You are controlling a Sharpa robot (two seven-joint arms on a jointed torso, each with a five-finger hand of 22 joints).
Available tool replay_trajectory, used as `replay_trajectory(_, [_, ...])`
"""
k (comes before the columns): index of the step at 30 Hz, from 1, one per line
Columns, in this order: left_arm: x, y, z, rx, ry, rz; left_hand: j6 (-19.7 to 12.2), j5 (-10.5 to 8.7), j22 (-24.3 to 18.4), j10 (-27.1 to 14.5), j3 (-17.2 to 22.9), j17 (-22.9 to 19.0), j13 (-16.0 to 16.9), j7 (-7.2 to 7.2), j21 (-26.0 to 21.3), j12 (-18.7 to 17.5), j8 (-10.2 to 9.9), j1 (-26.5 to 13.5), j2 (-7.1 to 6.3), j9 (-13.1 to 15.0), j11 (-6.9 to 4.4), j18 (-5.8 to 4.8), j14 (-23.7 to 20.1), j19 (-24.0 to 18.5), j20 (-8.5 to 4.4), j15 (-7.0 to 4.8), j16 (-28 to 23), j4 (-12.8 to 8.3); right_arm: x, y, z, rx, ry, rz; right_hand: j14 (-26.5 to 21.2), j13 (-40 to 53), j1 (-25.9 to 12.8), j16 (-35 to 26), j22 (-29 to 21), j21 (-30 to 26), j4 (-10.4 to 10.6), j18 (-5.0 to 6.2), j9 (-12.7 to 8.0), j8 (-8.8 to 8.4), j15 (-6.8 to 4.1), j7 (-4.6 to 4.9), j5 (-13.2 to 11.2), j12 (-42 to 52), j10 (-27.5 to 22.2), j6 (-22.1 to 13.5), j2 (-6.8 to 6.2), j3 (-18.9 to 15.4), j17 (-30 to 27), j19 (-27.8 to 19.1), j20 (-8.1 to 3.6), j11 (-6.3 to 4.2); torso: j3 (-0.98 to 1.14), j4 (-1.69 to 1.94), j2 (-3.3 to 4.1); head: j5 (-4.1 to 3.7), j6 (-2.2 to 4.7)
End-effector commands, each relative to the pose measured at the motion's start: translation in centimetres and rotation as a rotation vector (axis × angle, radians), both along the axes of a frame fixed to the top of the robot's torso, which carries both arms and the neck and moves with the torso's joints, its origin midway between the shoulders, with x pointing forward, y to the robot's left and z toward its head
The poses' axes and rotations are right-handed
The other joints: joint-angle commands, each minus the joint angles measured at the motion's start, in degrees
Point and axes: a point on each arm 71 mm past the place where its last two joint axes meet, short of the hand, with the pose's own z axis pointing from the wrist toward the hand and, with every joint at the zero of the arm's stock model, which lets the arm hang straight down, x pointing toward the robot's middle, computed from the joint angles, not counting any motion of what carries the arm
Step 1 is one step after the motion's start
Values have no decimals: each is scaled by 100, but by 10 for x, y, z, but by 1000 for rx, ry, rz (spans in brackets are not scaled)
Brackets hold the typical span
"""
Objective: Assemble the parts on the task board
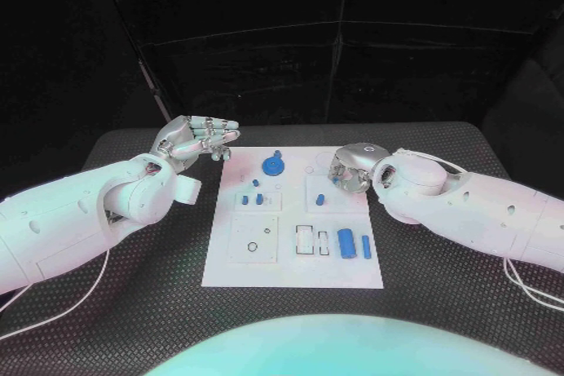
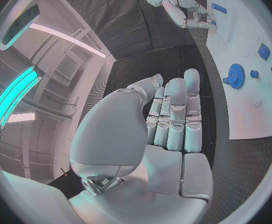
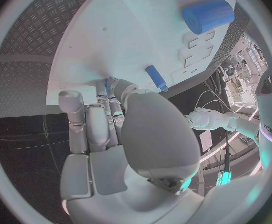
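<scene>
Two hands flank the task board point(image 1: 294, 266), a white plate lying on the black table point(image 1: 141, 311), and the coming move seems to turn on the right hand point(image 1: 353, 168): it hangs over the board's far right corner, fingers curled down onto the plate, and the small upright blue peg point(image 1: 319, 200) stands just to the robot's side of it, nearly under the palm. In the right wrist view blue shows at those fingertips point(image 3: 108, 84), but whether they pinch a part or merely touch the board I cannot tell. The left hand point(image 1: 197, 139) is raised just off the board's far left corner, fingers together and cupped upward, holding nothing, so it is the farther of the two from that peg though nearer the blue gear point(image 1: 274, 164) at the board's far middle. Counted on the board: one gear, four small pegs (one near the gear, a pair left of centre, one right of centre), one fat blue cylinder point(image 1: 347, 242) and one thin blue bar point(image 1: 366, 246) beside it, both lying with their long axes running from near edge to far edge of the board.
</scene>
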Motion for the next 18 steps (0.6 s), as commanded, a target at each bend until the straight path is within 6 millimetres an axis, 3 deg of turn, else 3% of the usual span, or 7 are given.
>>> replay_trajectory(1, [0, -1, 1, -9, 0, -7, -40, 19, -9, -63, 13, 13, -10, 42, -35, 32, -33, 46, 45, -5, 6, 67, -25, -41, 19, -3, -16, -47, -1, 2, 9, 53, -76, 4, 195, 10, -59, 31, 30, 45, -4, -73, 14, 19, -10, 4, 32, -23, 55, 61, 12, 49, 24, 34, 11, 4, -6, 2, 4, -11, 0])
replay_trajectory(18, [1, 4, 0, -3, 4, 2, -48, 42, -8, -93, 27, -3, -12, 68, -37, 38, -32, 82, 57, -2, 22, 68, -33, -40, 22, 3, -29, -83, -9, 0, 20, 115, -120, 16, 205, 11, -131, 73, 84, 88, -18, -80, 19, 31, -19, -7, 18, -20, 92, 105, 9, 65, 66, 56, 4, -7, -1, -2, 1, -9, 0])
